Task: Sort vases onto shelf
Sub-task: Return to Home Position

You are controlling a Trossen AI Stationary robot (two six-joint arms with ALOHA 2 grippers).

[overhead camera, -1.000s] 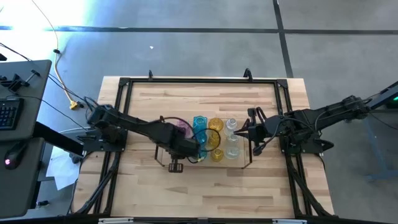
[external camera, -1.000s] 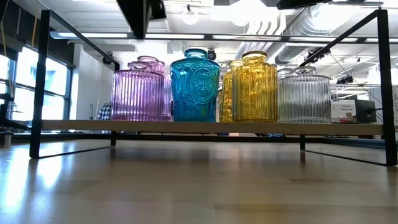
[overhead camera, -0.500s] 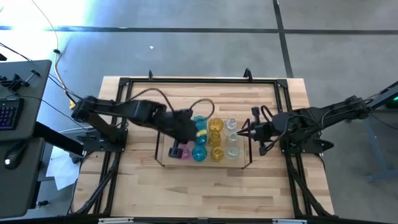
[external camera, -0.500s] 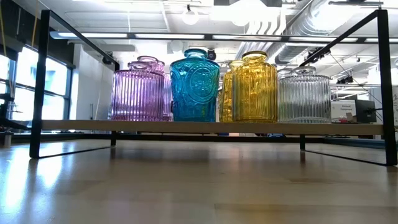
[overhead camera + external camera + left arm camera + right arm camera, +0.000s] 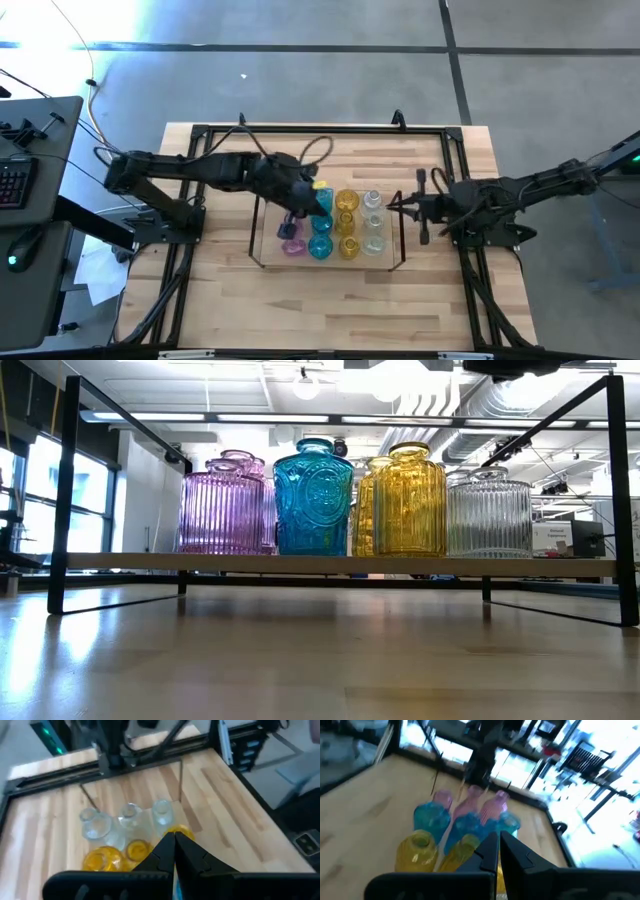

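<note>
Several glass vases stand in rows on the shelf [image 5: 258, 262]: pink [image 5: 292, 240], teal [image 5: 321, 246], yellow [image 5: 348, 246] and clear [image 5: 373, 240]. In the low view they rest by their bases on the flat shelf board [image 5: 340, 564]: pink [image 5: 222, 512], teal [image 5: 313, 497], yellow [image 5: 408, 500], clear [image 5: 489, 513]. My left gripper [image 5: 318, 206] hangs shut above the shelf's far left part and holds nothing; its fingers meet [image 5: 174, 840]. My right gripper [image 5: 392, 207] is shut and bare at the shelf's right end [image 5: 499, 842].
A black metal frame [image 5: 320, 130] borders the table top. Bare wood lies on the near side of the shelf [image 5: 330, 310] and beyond it. A desk with a keyboard [image 5: 15, 180] stands off the table's left side.
My left gripper has risen from the near left of the shelf, out of the low view, gone toward the far edge and tipped from pointing steeply down to a shallower slant, staying shut. The pink vases it covered now show. My right gripper has drawn back slightly toward the right edge.
</note>
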